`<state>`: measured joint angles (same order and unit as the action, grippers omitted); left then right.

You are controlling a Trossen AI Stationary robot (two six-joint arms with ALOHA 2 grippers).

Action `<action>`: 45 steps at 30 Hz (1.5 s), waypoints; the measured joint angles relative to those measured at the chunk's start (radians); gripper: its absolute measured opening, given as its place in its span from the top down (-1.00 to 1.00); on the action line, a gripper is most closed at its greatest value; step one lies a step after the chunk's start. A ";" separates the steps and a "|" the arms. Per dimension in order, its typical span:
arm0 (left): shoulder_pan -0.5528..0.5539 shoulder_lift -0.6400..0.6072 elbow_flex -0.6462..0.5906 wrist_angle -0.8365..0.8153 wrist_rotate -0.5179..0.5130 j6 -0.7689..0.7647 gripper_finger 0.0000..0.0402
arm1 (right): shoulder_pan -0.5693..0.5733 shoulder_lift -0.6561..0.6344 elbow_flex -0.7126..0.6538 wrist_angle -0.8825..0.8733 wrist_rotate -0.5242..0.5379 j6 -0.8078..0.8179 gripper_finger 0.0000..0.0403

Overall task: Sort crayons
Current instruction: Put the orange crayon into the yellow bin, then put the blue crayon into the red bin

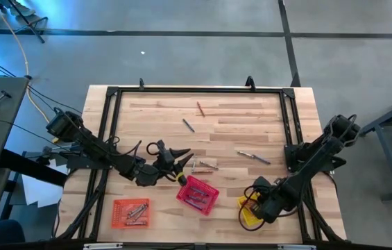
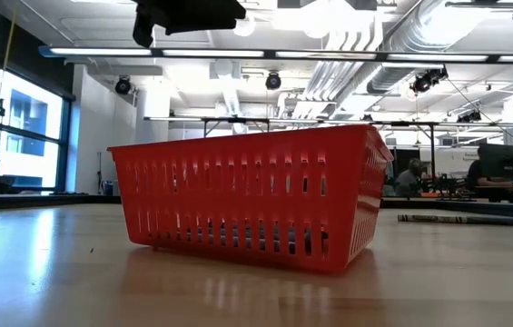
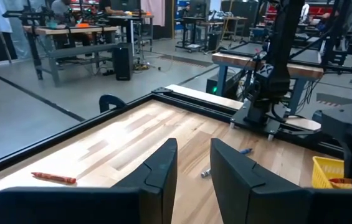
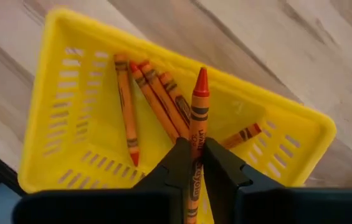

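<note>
My right gripper [image 4: 194, 155] is over the yellow basket [image 4: 57, 81] at the table's near right, also in the high view [image 1: 250, 210], and is shut on a reddish-orange crayon [image 4: 199, 106]. Several orange crayons [image 4: 154, 99] lie in that basket. My left gripper [image 3: 193, 171] is open and empty above the table by the red basket [image 1: 198, 194]. Loose crayons lie on the table: a reddish one [image 1: 200, 108], a grey one [image 1: 188, 125], a grey-blue one [image 1: 252, 157] and some near my left gripper [image 1: 205, 165]. My right gripper pinches the crayon's wrapped shaft [image 4: 195, 146] between its two fingers. The crayon lies across the fingers and its pointed tip [image 4: 200, 78] sticks out to the side over the basket below. The fingers come from above. Whether the tip touches the basket, I cannot tell.
The orange basket [image 1: 130, 212] at the near left holds grey crayons; the red basket holds crayons too. A black frame [image 1: 196, 90] runs around the table. In the low view the red basket [image 2: 247, 195] stands in front and a crayon [image 2: 469, 219] lies at the right.
</note>
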<state>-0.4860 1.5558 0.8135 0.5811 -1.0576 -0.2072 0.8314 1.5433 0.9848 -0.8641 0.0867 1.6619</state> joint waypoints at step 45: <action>0.000 0.000 0.000 -0.008 0.000 0.001 0.60 | -0.580 -0.219 -0.250 -0.213 -0.002 -0.828 0.57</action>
<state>-0.4858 1.5555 0.8131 0.5728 -1.0576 -0.2062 0.2510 1.3247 0.7350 -1.0772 0.0850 0.8340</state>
